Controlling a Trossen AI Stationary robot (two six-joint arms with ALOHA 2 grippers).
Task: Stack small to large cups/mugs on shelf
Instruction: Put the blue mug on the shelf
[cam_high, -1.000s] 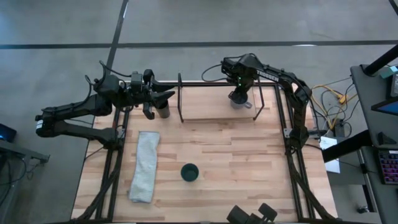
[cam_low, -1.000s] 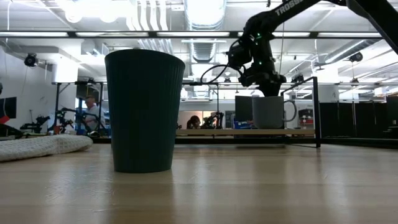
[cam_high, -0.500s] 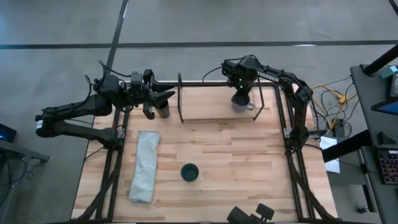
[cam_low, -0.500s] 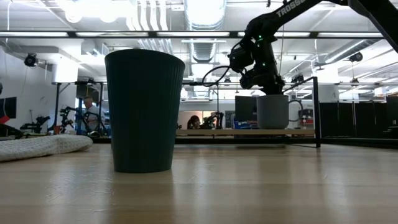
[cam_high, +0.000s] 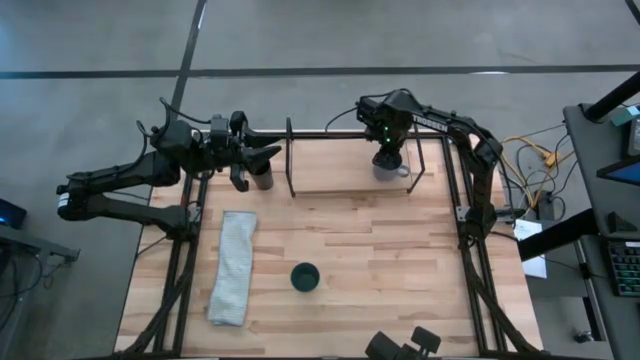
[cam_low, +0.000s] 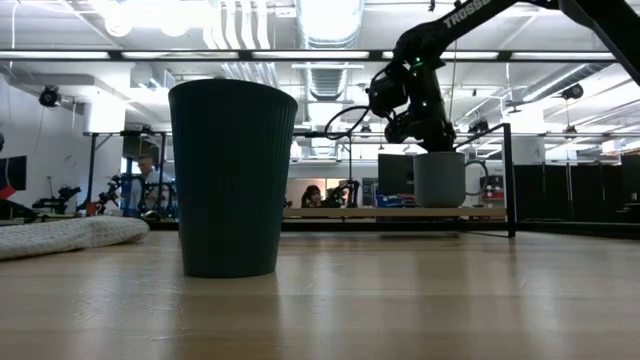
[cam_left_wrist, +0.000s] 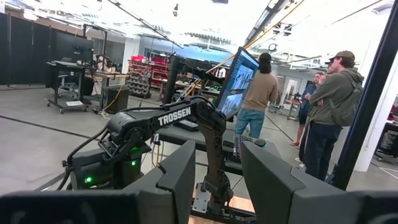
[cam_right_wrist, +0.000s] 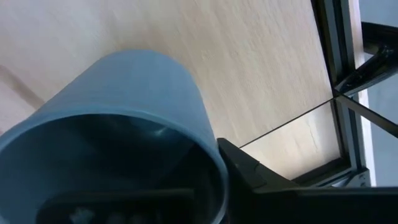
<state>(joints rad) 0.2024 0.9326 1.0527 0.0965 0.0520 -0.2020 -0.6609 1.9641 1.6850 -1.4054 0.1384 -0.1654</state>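
The right end effector (cam_high: 386, 157) pinches the rim of the grey-blue ceramic mug with a side handle (cam_low: 440, 180), which stands on the low black-rod shelf with a pale wooden board (cam_high: 340, 180), at its right end. The left end effector (cam_high: 262, 155) hangs spread above the tall black handleless tumbler (cam_high: 262, 178) at the table's (cam_high: 380, 260) rear left. The dark teal ribbed cup (cam_high: 305, 277) stands near the front, beside a folded grey cloth (cam_high: 232, 267).

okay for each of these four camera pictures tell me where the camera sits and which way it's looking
High view: overhead, straight down on the table; both arms show.
Low view: at tabletop height, looking across past the teal cup to the shelf; right arm above.
Left wrist view: on the left arm, facing the room and people; its own fingers frame it.
Right wrist view: on the right arm, looking down at the mug.
Shared: high and low views both show the mug on the shelf.
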